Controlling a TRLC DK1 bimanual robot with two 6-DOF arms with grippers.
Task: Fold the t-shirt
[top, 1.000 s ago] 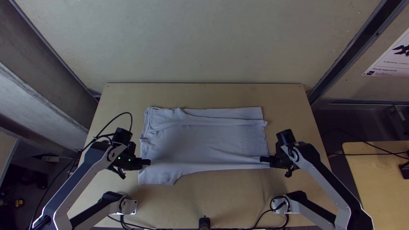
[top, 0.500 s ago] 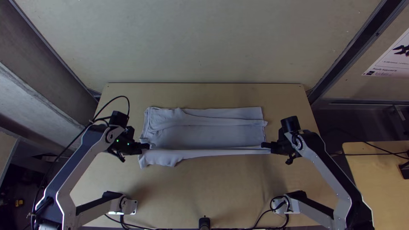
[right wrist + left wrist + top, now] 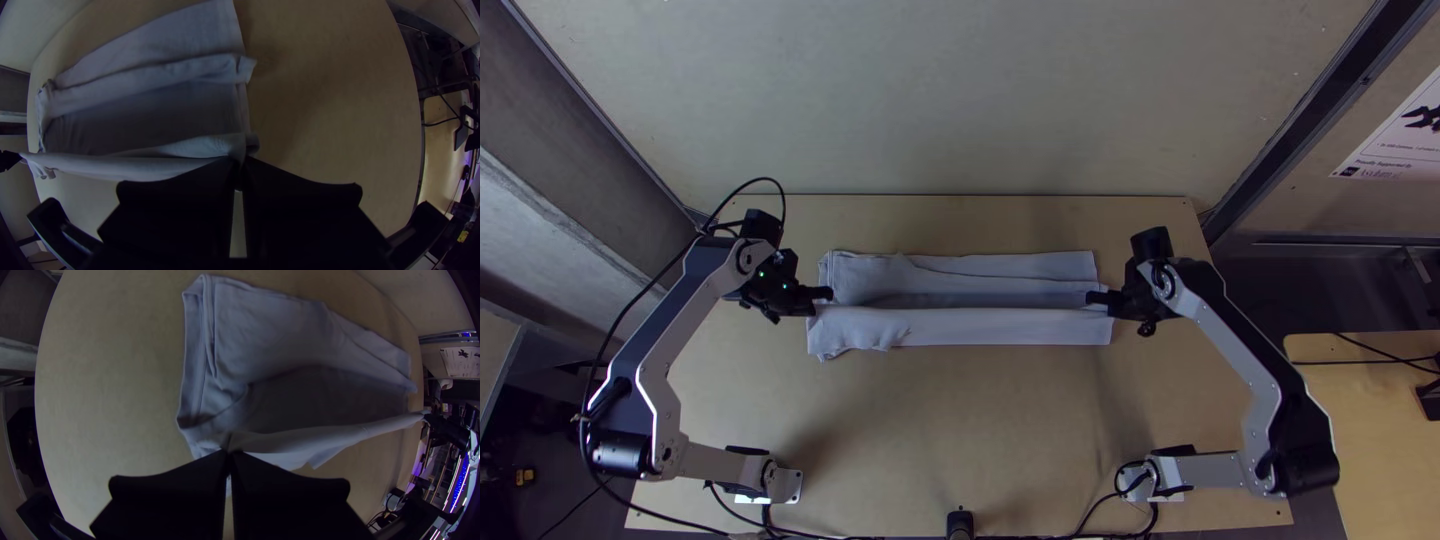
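At the table's near side, the two arms' bases stand on the wooden table, one at each side. Next comes the t-shirt, lying crosswise in the middle, its near part raised into a long pale band between the grippers. A small rumpled corner droops from the band's left end.

The left gripper has its fingers pinched together on that end of the raised cloth; the right gripper is closed on the other end, and the band runs fairly taut between them. Beyond it is a shaded strip of the shirt's middle, then the far layer, already turned inward and lying flat, with a few creases at its left end. Behind the table rises a pale wall.

The step in hand looks like the second lengthwise fold — near side over the middle. The next move probably calls for both grippers to carry the edge level onto the far layer, lower it and let go together; if one leads, the band could twist or land skewed.
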